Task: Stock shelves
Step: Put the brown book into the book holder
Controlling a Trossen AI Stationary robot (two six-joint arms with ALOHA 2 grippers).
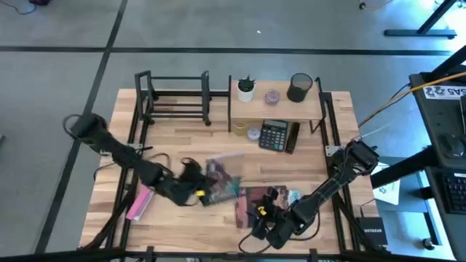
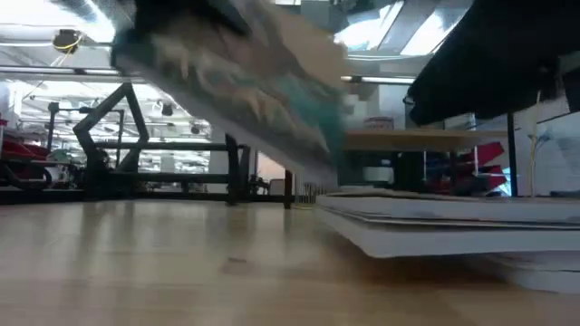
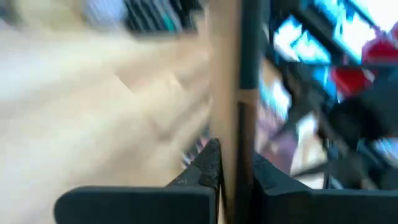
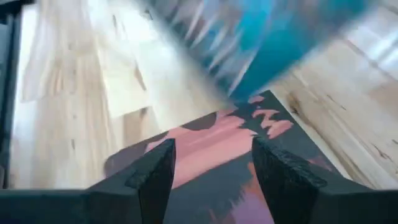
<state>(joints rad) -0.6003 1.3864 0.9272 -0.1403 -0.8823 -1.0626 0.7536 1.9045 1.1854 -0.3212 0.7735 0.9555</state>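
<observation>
1. Left gripper point(image 1: 198, 183), centre-left of high view: jaws clamped on thin teal-patterned book point(image 1: 220, 183), tilted off wooden counter point(image 1: 182, 142).
2. Right gripper point(image 4: 211, 163), lower centre-right: jaws wide over pink-and-black book point(image 4: 214, 146).
3. Light-wood shelf point(image 1: 277, 109) upper centre; black metal-bar rack point(image 1: 175, 98) upper left.

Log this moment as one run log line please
left gripper: shut on thin teal-covered book, lifted tilted | right gripper: open over pink-and-dark book | black metal-bar rack: no books

Two arms; two shelves: wood shelf point(image 1: 277, 109), black rack point(image 1: 175, 98); one calculator point(image 1: 274, 135); two cups.
</observation>
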